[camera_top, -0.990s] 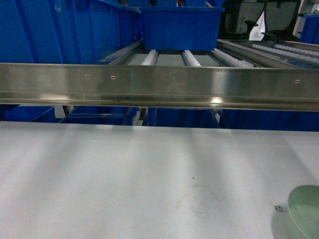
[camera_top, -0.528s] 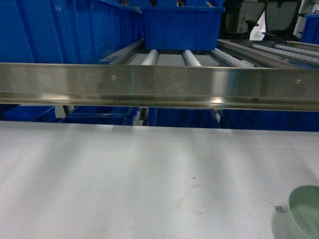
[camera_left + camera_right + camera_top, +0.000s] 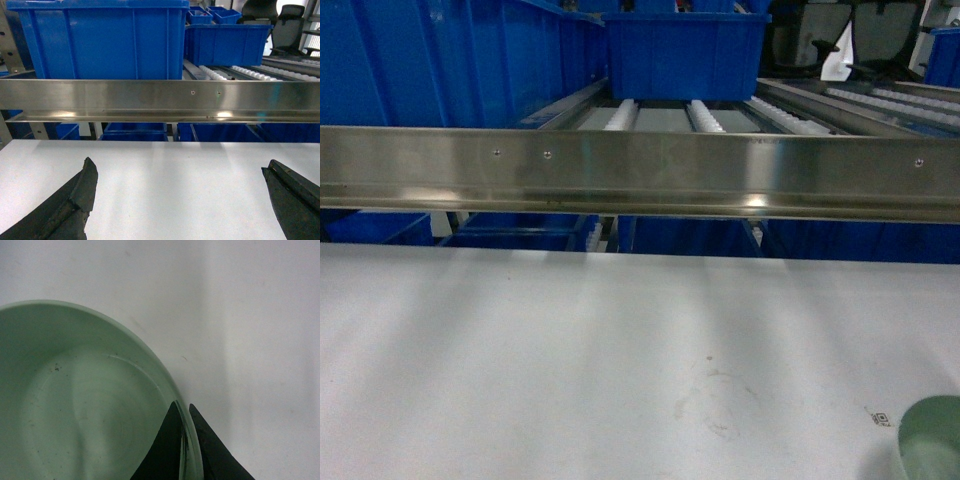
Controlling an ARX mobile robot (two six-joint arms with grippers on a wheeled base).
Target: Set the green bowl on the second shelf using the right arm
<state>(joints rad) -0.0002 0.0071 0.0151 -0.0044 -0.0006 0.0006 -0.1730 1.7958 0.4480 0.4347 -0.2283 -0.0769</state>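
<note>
Now the bowl (image 3: 932, 440) sits lower and further into the tabletop's (image 3: 620, 350) front right corner than half a second ago, with less of it in the head view. By the wrist view the right gripper (image 3: 184, 440) is closed on its rim, one finger inside and one outside, so I judge the grasp made and the bowl starting to move; the lift to the shelf (image 3: 640, 172) is not yet done. The bowl (image 3: 85, 400) is empty bar a few dark specks. The left gripper (image 3: 182, 200) hangs open above bare tabletop. A blue bin (image 3: 685, 55) stands on the shelf's rollers; its contents are hidden.
</note>
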